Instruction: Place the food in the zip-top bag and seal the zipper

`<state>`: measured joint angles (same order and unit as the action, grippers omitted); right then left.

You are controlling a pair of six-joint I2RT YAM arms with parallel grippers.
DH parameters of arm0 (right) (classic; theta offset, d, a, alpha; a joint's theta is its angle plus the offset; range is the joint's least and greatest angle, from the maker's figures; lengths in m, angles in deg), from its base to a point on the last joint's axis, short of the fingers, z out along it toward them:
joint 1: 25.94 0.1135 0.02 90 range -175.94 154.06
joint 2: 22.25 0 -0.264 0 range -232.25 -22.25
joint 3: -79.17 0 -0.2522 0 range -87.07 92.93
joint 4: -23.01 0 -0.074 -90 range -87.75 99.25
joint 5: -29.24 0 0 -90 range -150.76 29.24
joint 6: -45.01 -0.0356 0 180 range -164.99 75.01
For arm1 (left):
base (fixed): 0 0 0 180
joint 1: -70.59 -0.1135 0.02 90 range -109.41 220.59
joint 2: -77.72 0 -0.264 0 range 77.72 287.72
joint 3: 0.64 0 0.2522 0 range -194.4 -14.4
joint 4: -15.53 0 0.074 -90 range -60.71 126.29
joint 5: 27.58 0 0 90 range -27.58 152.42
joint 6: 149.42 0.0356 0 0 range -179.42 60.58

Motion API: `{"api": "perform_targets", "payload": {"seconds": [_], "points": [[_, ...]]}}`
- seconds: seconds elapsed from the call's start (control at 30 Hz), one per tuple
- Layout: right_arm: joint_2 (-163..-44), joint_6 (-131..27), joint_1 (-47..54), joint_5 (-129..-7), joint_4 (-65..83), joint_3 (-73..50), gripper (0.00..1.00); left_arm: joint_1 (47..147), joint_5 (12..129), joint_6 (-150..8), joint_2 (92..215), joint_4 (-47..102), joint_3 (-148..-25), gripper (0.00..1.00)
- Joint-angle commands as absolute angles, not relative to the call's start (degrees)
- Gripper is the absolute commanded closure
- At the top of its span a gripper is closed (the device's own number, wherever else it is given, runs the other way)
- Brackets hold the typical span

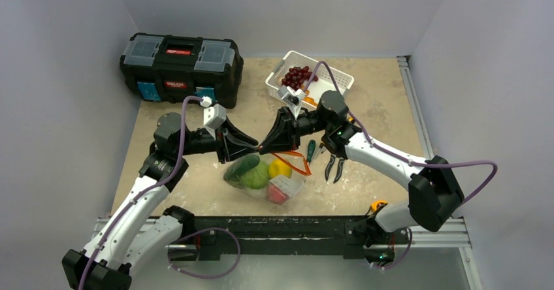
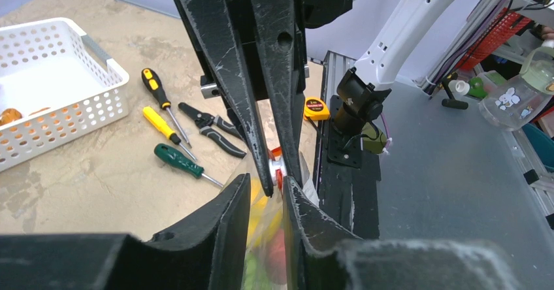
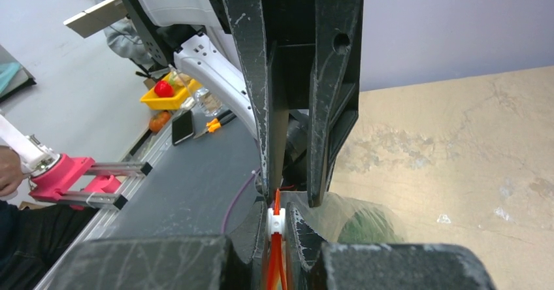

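Zip-top bag (image 1: 295, 184) lies at the middle of the counter, toward the near edge, between the two arms. Food is already inside - dark green cucumber (image 1: 242, 166), light-green cabbage (image 1: 257, 176), yellow citrus (image 1: 279, 168) and a pink-red peach (image 1: 279, 191), all packed touching. The orange-red zipper (image 1: 292, 161) runs off the bag's far side and rises up to where both claws meet tip to tip, above the bag's far-left part.

Right gripper (image 3: 275, 213) is clenched on the white slider (image 3: 275, 222); the slider sits squarely between its fingertips, with the orange strip running down from it. Left gripper (image 2: 266, 180) faces it head-on. Its jaws are narrowly parted with crinkly bag plastic in the gap, but I cannot tell if it actually pinches the plastic or just straddles it.

Black toolbox (image 1: 181, 68) stands in the far left corner. White slotted basket (image 1: 333, 80) is at the far edge, middle, with dark red grapes (image 1: 297, 76) in it. Green screwdriver (image 1: 311, 150) and pliers (image 1: 334, 166) lie just right of the bag - close to the zipper end; whether they touch it is unclear. A yellow tape measure (image 2: 317, 109) is by the near edge, right side
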<state>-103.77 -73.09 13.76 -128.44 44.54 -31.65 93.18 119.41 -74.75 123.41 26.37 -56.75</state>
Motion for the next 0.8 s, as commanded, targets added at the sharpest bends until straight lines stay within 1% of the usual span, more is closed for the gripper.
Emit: {"api": "perform_targets", "payload": {"seconds": [0.0,0.23,0.4,0.47,0.53,0.57,0.7,0.77], "points": [[-103.36,-73.12,14.0,-127.72,47.66,-28.27,1.0,93.14,120.59,-72.98,123.18,28.12,-58.22,0.75],[-103.75,-73.14,14.4,-127.35,47.59,-28.02,1.0,93.18,121.24,-73.59,123.92,26.86,-58.32,0.8],[-104.32,-72.65,14.83,-126.75,46.9,-27.75,1.0,93.18,121.45,-73.98,123.09,25.17,-57.61,0.87],[-104.52,-72.08,14.97,-125.92,46.16,-27.55,1.0,93.18,121.48,-74.1,122.58,24.63,-57.33,0.92],[-104.52,-69.86,15.21,-124.92,43.6,-26.98,1.0,93.17,121.44,-73.82,121.79,24.08,-56.85,0.98],[-104.33,-68.06,15.31,-124.09,40.4,-26.54,1.0,93.13,121.4,-73.81,121.26,23.7,-56.53,1.0],[-103.41,-61.37,15.35,-120.65,31.07,-25.09,1.0,93.18,120.17,-74.28,119.2,21.69,-54.59,1.0],[-102.68,-55.71,15.35,-119.3,23.78,-24.13,1.0,93.14,115.6,-74.7,117.73,23.19,-53.9,1.0]]}}
